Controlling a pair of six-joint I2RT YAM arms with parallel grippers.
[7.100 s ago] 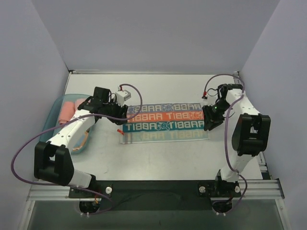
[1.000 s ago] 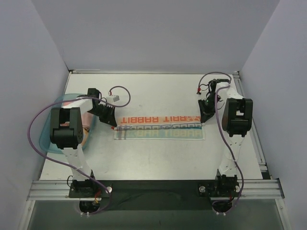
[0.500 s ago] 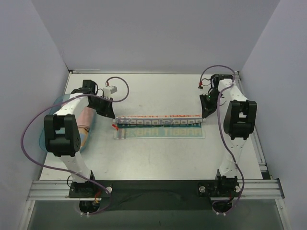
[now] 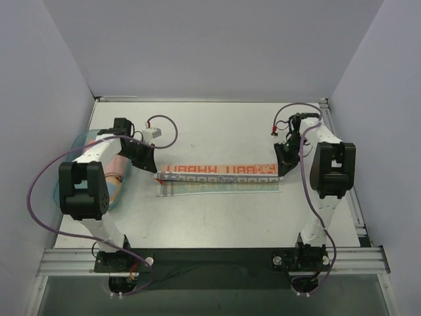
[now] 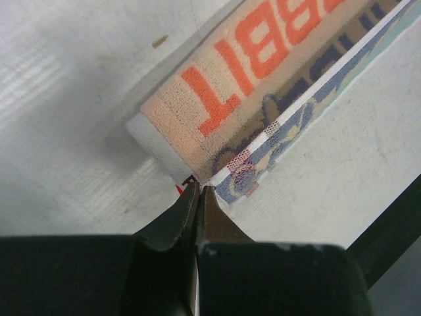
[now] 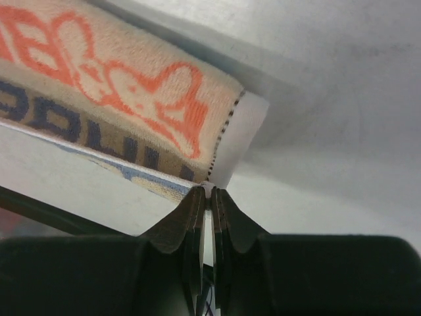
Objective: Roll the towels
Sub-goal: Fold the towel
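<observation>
The whitish towel with orange and teal RABBIT lettering point(image 4: 217, 173) lies across the table's middle as a long narrow strip, its far part folded over onto itself. My left gripper point(image 4: 155, 174) is shut on its left end. In the left wrist view the closed tips point(image 5: 198, 189) pinch the corner of the folded towel point(image 5: 243, 85). My right gripper point(image 4: 281, 170) is shut on the right end. In the right wrist view its tips point(image 6: 210, 192) grip a bit of white hem under the fold of the towel point(image 6: 131, 99). A plain pink towel point(image 4: 120, 162) lies in the tray.
A shallow teal tray point(image 4: 80, 139) sits at the left edge, partly under my left arm. Purple cables loop off both arms. Grey walls close in the table on the left, right and back. A metal rail point(image 4: 210, 260) runs along the near edge.
Both grippers have turned the held edge of the RABBIT towel over toward the front. The thin raised fold from half a second ago now lies flatter, showing an orange lettered band.
</observation>
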